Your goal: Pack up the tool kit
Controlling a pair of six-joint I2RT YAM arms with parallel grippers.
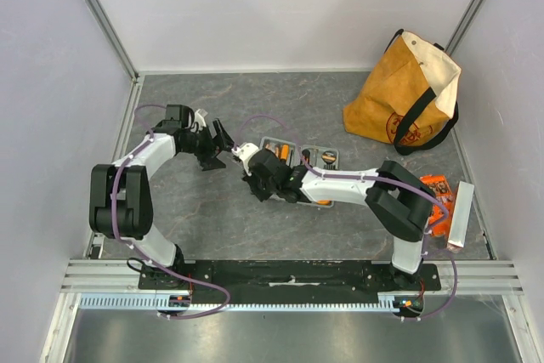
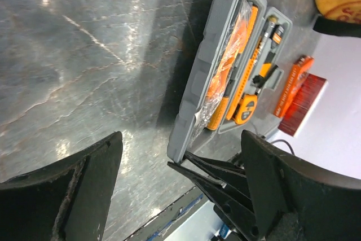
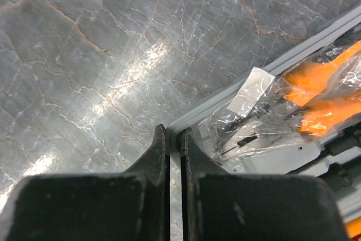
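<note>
The grey tool kit case (image 1: 299,157) lies open at the table's middle, with orange-and-black tools in it. In the left wrist view the case (image 2: 198,77) holds plastic-wrapped orange tools (image 2: 231,60) and a tape measure (image 2: 243,108). My right gripper (image 1: 257,178) is shut on the case's near left corner rim; in the right wrist view the gripper (image 3: 175,134) has the grey rim (image 3: 225,103) pinched between its fingers. My left gripper (image 1: 217,146) is open and empty just left of the case, and in its own view the gripper (image 2: 181,139) has the case corner between its spread fingers without touching it.
A tan canvas bag with black straps (image 1: 408,95) stands at the back right. A small orange bit box (image 1: 438,201) and a pale flat bar (image 1: 461,214) lie at the right edge. Walls enclose the table on three sides.
</note>
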